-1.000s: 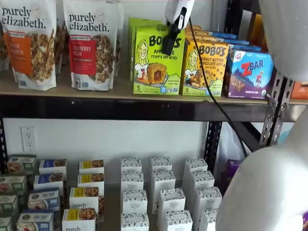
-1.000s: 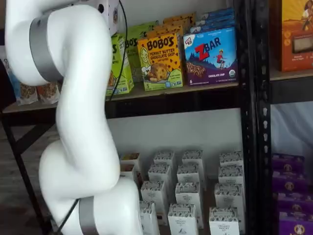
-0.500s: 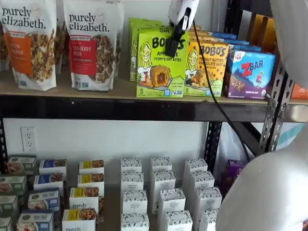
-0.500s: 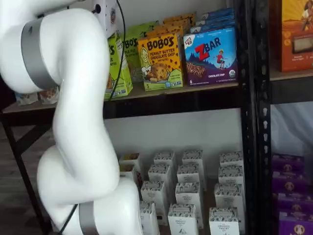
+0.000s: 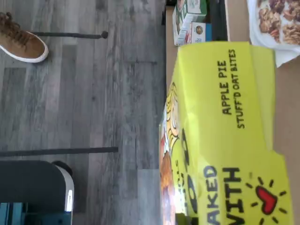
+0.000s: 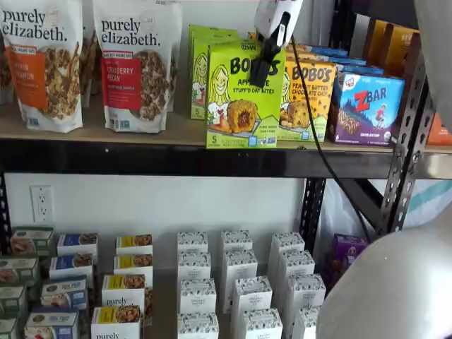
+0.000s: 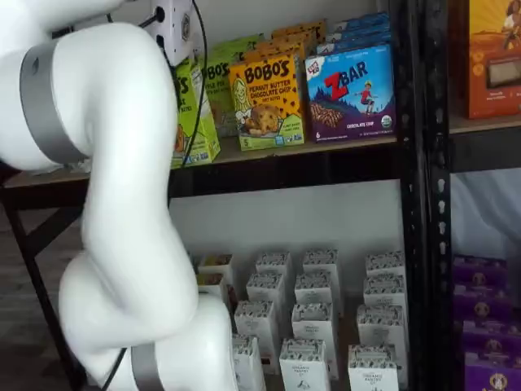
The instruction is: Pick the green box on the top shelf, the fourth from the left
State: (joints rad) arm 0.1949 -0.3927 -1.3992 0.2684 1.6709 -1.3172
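The green box [image 6: 244,97] is sitting at the top shelf's [image 6: 176,157] front edge, left of the peanut butter box [image 6: 305,100].

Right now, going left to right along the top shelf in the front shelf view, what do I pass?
Orange-label granola bag → red-label granola bag → the green box with the hand on it → yellow Bobo's box → ZBar box.

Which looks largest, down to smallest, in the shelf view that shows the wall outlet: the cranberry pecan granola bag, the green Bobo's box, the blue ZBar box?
1. Cranberry pecan granola bag, largest.
2. Green Bobo's box; it sits forward at the shelf edge, so nearness may enlarge it.
3. ZBar box, smallest.
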